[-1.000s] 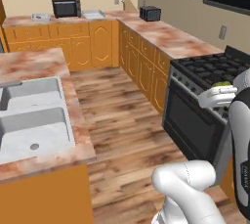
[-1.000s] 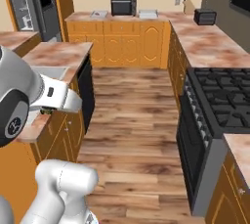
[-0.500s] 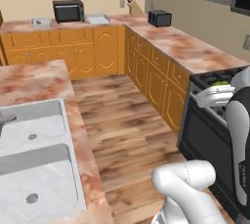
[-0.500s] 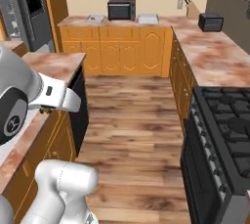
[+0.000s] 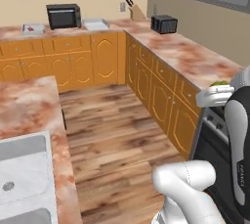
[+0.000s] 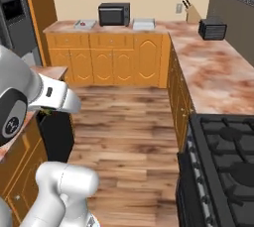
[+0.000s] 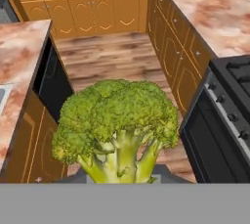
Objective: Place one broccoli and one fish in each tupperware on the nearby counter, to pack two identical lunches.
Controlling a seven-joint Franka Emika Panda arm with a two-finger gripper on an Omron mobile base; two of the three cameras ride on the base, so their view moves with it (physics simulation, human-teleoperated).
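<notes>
Claw (image 7: 119,179) grips broccoli (image 7: 116,120) above wooden floor (image 7: 112,56)

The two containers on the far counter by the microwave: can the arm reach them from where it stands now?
Probably not yet. The containers sit far across open wooden floor, while the fingers hold the broccoli back by the base.

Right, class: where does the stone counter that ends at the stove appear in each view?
Left base view: the counter along the right side, toaster at its far end.
Right base view: right side, running down to the stove.
Hand view: upper right, beyond the broccoli.
Shared landmark: the wooden floor beside it.
</notes>
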